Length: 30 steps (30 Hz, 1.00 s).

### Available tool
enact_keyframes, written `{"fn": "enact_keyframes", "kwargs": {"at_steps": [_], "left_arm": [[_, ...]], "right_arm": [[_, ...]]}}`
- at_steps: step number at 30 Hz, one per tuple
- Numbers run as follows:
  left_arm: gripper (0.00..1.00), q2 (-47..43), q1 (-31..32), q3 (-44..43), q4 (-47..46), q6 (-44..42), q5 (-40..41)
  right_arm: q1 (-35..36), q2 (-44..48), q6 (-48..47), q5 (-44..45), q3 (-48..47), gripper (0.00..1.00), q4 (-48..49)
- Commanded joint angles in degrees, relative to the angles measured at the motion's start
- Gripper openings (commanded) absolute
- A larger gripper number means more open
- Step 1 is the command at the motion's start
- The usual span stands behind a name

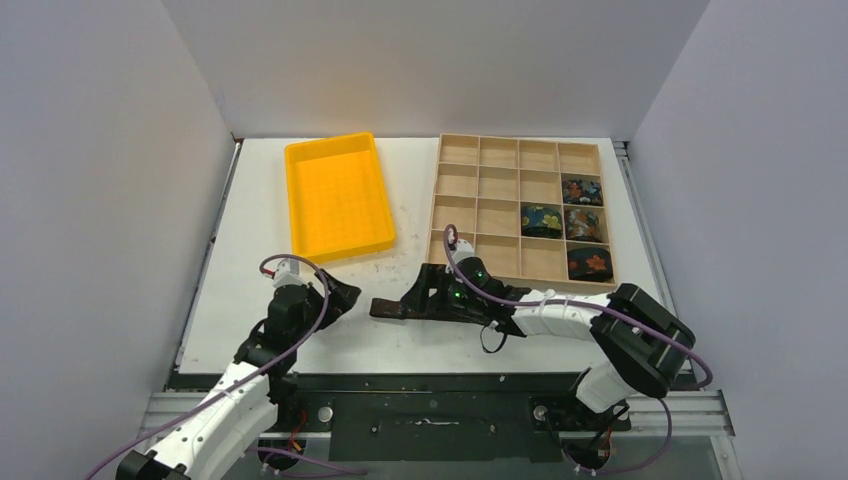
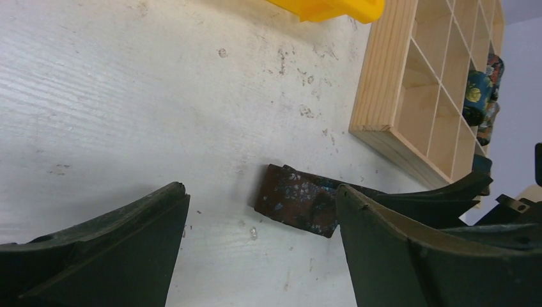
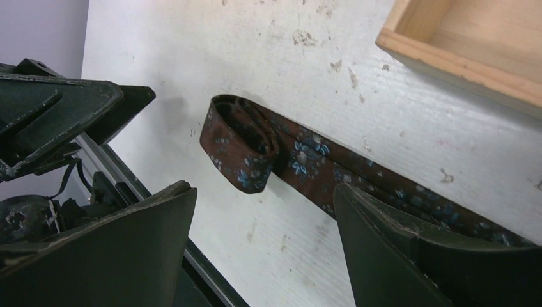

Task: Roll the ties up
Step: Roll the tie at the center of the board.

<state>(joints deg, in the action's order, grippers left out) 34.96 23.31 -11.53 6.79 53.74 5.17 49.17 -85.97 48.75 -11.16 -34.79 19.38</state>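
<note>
Both hands open, nothing gripped. Long narrow brown fabric tie with blue floral print (image 1: 390, 308) lies flat on the white counter (image 1: 260, 250) towards its near edge, just off the near-left corner of the pale wooden divider tray (image 1: 498, 218). Folded end (image 3: 240, 144) on the left is turned over into one loose first turn; the rest of the strip runs right, unrolled, under the right hand (image 1: 430, 290). Right hand's fingers (image 3: 409, 256) are spread wide either side of the strip, one over the fabric. Can't tell if it touches. Left hand (image 1: 340, 298) is just left of the folded end, jaws well apart, tie end just ahead of the gap, not between them. Four coiled dark floral ties (image 1: 583, 224) sit in the divider tray's right cells: three down the rightmost column, one beside them in the next column. Shallow rectangular yellow plastic tray (image 1: 340, 195) stands left of the wooden one, apart from it.
</note>
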Motion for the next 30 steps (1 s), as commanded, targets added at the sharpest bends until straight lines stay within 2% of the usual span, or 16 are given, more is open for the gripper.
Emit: {"fn": "enact_keyframes", "kwargs": {"at_steps": [1, 6, 14, 30], "left_arm": [[0.83, 1.9, -1.9, 0.6, -10.2, 2.7, -7.5], [0.82, 3.5, -2.0, 4.5, -17.3, 5.4, -8.2], [0.81, 6.5, -2.0, 2.1, -16.6, 1.1, -8.6], [0.78, 7.7, -2.0, 4.7, -19.8, 0.9, -11.9]], "right_arm": [[0.5, -2.0, -0.2, 1.8, -4.1, 0.80, 2.0], [1.1, -4.6, -0.7, 1.1, -5.8, 0.80, 2.0], [1.7, -7.4, -1.5, -0.2, -9.2, 0.77, -2.1], [1.0, -14.9, -0.8, -5.4, -11.7, 0.56, 2.5]]}}
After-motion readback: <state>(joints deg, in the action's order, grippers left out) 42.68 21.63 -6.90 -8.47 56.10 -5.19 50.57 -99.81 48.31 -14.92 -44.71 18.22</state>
